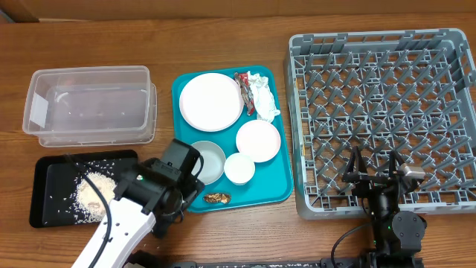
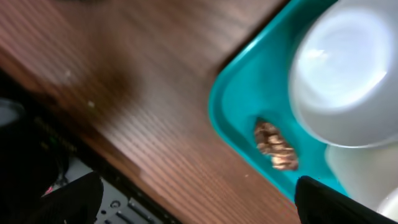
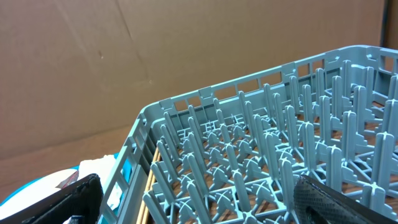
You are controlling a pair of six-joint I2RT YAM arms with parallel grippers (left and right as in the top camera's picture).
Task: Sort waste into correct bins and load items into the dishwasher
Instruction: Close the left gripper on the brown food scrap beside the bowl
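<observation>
On the teal tray (image 1: 186, 85) lie a white plate (image 1: 211, 101), a pale bowl (image 1: 258, 139), a grey-white bowl (image 1: 210, 161), a small white cup (image 1: 239, 169), a crumpled napkin (image 1: 262, 97), a red wrapper (image 1: 242, 79) and a brown food lump (image 1: 218, 198). Rice (image 1: 91, 195) is heaped in the black tray (image 1: 44, 173). My left gripper (image 1: 178, 195) hangs open over the table just left of the tray's front corner. In the left wrist view the lump (image 2: 275, 146) sits ahead of the open gripper (image 2: 199, 208), beside a white bowl (image 2: 339, 74). My right gripper (image 1: 374, 165) is open over the dish rack (image 1: 387, 45).
The clear tub (image 1: 89, 104) stands at the back left, behind the black tray. A few rice grains lie loose on the wood near the black tray. The right wrist view shows the rack's pegs (image 3: 249, 155) between the open gripper (image 3: 199, 205), with the napkin (image 3: 93, 167) beyond the wall.
</observation>
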